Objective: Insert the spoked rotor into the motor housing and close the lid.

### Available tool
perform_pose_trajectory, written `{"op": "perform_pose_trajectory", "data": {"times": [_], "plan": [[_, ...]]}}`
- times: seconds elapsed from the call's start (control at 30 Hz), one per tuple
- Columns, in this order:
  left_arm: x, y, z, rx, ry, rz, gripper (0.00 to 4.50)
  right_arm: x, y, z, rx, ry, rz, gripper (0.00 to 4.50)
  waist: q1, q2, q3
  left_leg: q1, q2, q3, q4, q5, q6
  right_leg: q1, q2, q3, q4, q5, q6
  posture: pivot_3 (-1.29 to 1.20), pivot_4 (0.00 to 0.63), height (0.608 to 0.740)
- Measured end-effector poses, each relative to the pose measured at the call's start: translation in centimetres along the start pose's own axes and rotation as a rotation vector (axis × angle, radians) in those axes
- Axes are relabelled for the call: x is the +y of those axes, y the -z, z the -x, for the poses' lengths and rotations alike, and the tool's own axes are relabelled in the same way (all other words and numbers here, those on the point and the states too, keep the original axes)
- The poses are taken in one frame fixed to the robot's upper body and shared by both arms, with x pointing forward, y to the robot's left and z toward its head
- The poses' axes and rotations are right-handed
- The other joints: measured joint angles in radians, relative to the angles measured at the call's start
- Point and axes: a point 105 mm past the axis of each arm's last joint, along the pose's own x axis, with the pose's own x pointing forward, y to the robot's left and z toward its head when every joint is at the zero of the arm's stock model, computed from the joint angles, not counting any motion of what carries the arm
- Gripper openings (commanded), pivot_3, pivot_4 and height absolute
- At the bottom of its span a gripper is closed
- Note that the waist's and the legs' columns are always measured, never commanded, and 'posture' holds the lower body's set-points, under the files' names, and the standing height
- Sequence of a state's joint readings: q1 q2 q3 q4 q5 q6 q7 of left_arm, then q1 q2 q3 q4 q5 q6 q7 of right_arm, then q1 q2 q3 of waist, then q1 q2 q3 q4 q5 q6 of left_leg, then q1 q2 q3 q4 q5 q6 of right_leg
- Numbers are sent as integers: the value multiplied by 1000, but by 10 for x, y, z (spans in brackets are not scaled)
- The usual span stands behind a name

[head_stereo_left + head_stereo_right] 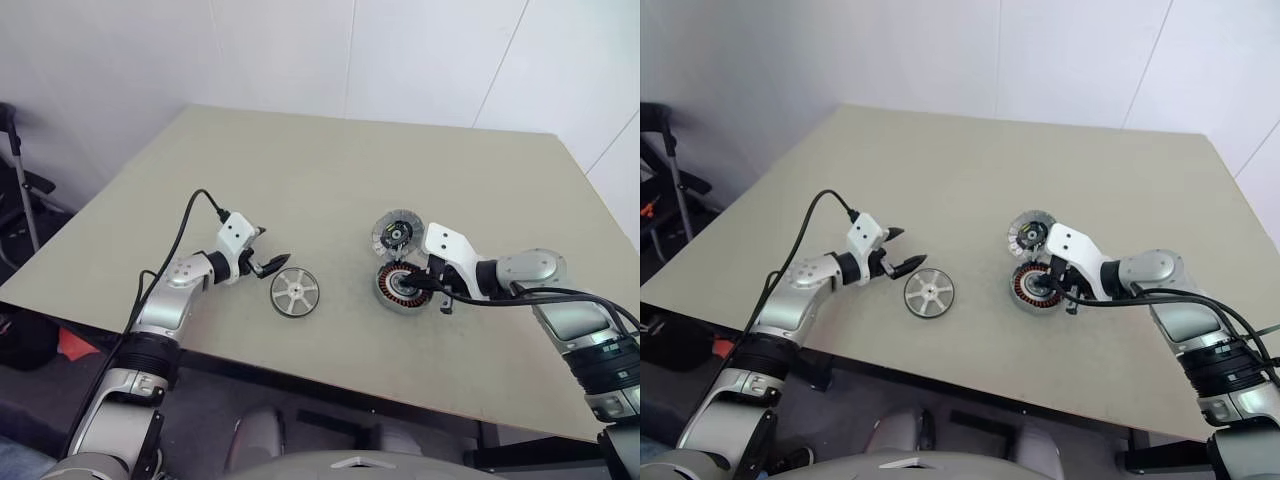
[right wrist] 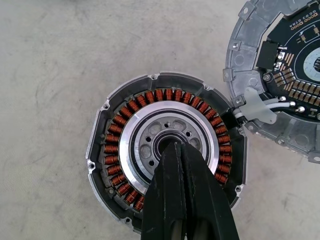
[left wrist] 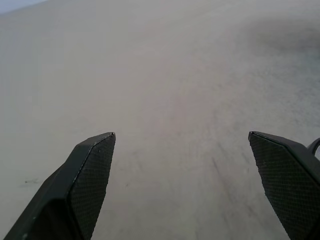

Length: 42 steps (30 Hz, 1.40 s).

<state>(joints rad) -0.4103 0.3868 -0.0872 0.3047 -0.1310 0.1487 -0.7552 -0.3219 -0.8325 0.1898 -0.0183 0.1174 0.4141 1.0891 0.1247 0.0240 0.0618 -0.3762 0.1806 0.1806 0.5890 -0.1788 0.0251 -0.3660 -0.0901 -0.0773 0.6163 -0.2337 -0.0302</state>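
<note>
The spoked rotor (image 1: 294, 293), a silver wheel, lies flat on the table near the front edge. My left gripper (image 1: 268, 249) hovers just left of it, open, with nothing between its fingers (image 3: 90, 172). To the right sits the motor housing (image 1: 402, 288), a grey cup with a ring of copper windings (image 2: 112, 150). Its ribbed lid (image 1: 397, 234) stands swung open behind it, joined at the edge, and the circuit side of the lid (image 2: 287, 75) is visible. My right gripper (image 2: 176, 149) is shut, with its tips over the housing's central hub.
The beige table (image 1: 330, 170) stretches far back toward white walls. Its front edge runs close below the rotor and housing. Black cables (image 1: 560, 297) trail along my right arm. Dark objects (image 1: 25, 200) stand on the floor beyond the table's left edge.
</note>
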Motion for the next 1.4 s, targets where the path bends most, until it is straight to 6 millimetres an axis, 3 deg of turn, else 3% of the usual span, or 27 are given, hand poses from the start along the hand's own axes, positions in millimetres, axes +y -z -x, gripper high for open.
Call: {"op": "perform_pose_trajectory", "data": {"times": [0.63,1.03,1.3,1.4], "plan": [[0,0,0,-2,-1,-5,4500,-10,-15,11,-24,35,38,30,0,0,0,-2,0,0,0,0,0,-2,0,0,0,0,0,0,0,740],[1,1,0,-1,-2,-4,4500,-1,1,2,-5,18,-5,30,-1,0,0,0,0,0,0,0,0,0,0,0,0,0,0,0,0,740],[1,1,0,-1,-3,-5,4500,-4,-1,4,-4,23,-6,30,0,0,0,0,0,0,0,0,0,0,0,0,0,0,0,0,0,740],[1,1,0,-1,-3,-5,4500,-9,-10,12,-16,38,24,30,0,0,0,-1,0,0,0,0,0,-1,0,0,0,0,0,0,0,740]]}}
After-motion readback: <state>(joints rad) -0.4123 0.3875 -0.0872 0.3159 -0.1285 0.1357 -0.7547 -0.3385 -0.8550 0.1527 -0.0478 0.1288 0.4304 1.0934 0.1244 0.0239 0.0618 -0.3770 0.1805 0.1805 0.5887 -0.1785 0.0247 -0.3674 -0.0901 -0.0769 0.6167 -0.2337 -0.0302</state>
